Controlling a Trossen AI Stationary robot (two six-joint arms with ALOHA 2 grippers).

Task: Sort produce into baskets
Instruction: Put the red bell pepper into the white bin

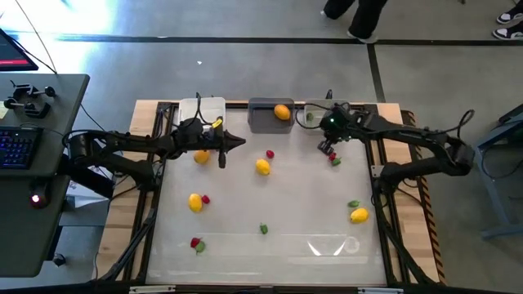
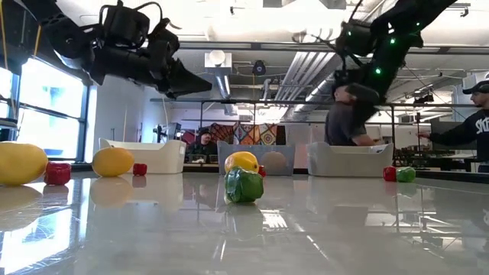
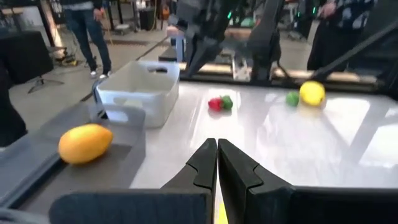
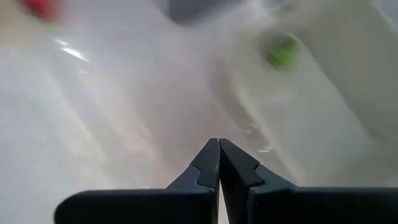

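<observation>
Overhead, left gripper fingers clenched, right gripper likewise, light grey basket mostly hidden.

Bright overall, daylight plus ceiling lights. High view: blown-out glare on the floor at 11 o'clock; glossy white table shows a bright reflection streak toward 5 o'clock. Low view: window at 9 o'clock strongly backlit, both arms read as dark silhouettes, tabletop mirrors the ceiling lamps and the fruit; background soft. Left wrist view: fairly sharp, near yellow fruit slightly soft. Right wrist view: heavy motion blur, green bit at 1 o'clock smeared, glare streaks at 10 o'clock.
</observation>
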